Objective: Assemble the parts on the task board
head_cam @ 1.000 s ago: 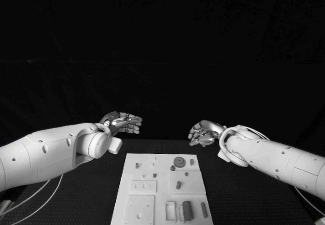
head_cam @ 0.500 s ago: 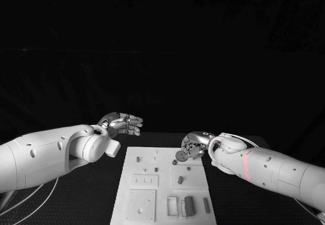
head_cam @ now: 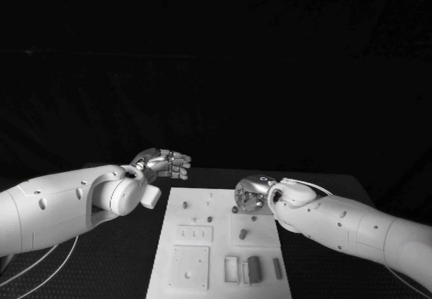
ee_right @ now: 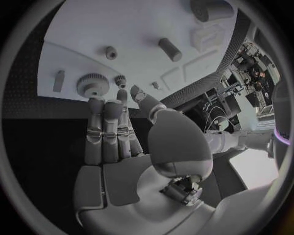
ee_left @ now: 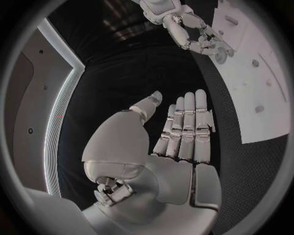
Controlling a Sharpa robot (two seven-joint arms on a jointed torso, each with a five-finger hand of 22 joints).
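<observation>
The right hand [head_cam: 253,192] is silver metal with jointed fingers [ee_right: 104,128], straight and close together, holding nothing. In the right wrist view the fingertips end just short of a round toothed gear [ee_right: 93,84], beside a smaller toothed gear [ee_right: 120,81]; whether they touch the larger one cannot be told. In the head view this hand sits at centre right, over the upper right corner of the task board [head_cam: 174,286].

The left hand [head_cam: 163,163] hangs at centre left in the head view, above and beyond the board's upper left corner, well apart from it. Its fingers [ee_left: 186,127] lie flat side by side, thumb slightly off, empty.

The task board is a flat, smooth white rectangular plate running from centre to bottom of the head view. It carries raised square panels, small pegs and a dark cylinder lying on its side near its lower right. A short cylinder [ee_right: 169,49] lies on it.

The bench [head_cam: 344,285] has a dark, finely woven surface.
</observation>
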